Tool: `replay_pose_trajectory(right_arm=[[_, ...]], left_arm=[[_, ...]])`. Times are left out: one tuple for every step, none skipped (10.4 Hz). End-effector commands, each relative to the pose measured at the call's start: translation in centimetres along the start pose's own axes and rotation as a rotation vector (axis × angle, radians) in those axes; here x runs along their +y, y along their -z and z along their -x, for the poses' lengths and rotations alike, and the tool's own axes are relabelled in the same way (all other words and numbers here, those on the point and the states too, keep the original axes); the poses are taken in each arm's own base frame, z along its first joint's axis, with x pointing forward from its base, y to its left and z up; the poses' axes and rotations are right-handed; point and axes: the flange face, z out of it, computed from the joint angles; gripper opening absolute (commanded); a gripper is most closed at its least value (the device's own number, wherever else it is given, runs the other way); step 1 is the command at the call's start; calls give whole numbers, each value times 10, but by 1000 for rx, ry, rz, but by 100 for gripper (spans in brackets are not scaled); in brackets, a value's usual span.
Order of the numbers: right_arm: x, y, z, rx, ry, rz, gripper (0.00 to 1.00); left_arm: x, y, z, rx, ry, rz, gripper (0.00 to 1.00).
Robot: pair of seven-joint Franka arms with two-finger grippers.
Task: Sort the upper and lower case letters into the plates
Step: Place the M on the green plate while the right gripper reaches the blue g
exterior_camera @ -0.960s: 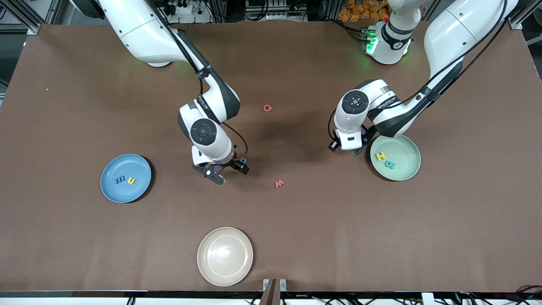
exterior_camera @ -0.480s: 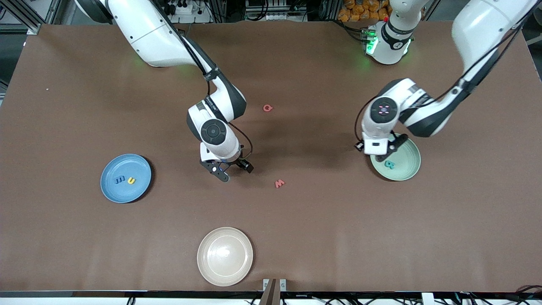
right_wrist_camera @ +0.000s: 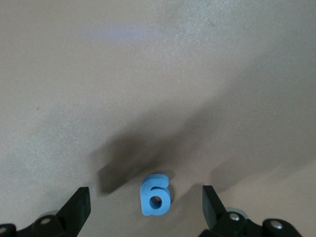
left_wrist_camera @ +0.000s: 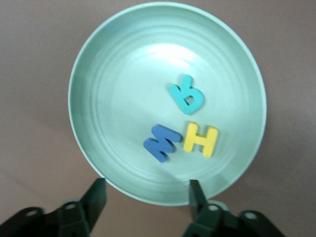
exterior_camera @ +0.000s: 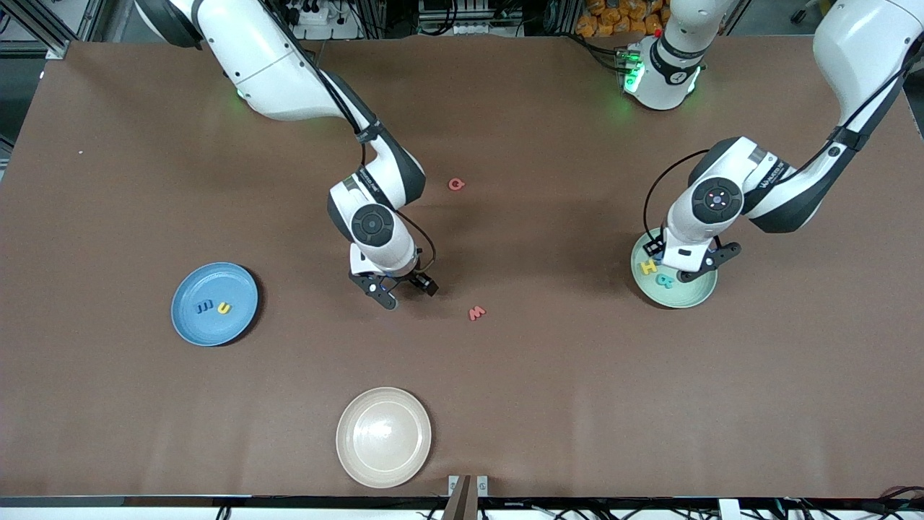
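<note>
Front view: the left gripper [exterior_camera: 691, 266] hangs over the round pale green plate [exterior_camera: 694, 292]. The right gripper [exterior_camera: 393, 290] hangs over the brown table [exterior_camera: 144, 404], toward the middle.

Left wrist view: its fingers [left_wrist_camera: 96, 197] are wide apart, holding nothing. The flat blue M [left_wrist_camera: 161, 142] lies in the plate beside the yellow H [left_wrist_camera: 201, 139].

Right wrist view: wide fingers [right_wrist_camera: 79, 207] stand on both sides of the small blue g [right_wrist_camera: 155, 194]. I think it should go straight down, then squeeze gently.
</note>
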Motion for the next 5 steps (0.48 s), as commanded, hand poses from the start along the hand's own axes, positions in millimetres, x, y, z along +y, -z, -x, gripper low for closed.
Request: replay_pose_trajectory(right_arm=[[-1,-5,9,-5,-8,2,100],[0,-5,9,-4,3,4,98],[0,-5,9,-4,7,2,19],[-1,-4,9,-3,6,-1,0],[0,-4,8,-3,5,1,0]], left_arm=[[1,7,6,-1,-31,-5,100],[7,13,9,3,-29,6,100],[9,14,11,-3,-29,13,100],[11,18,9,-22,-13,28,100],[11,18,8,-29,-9,35,100]])
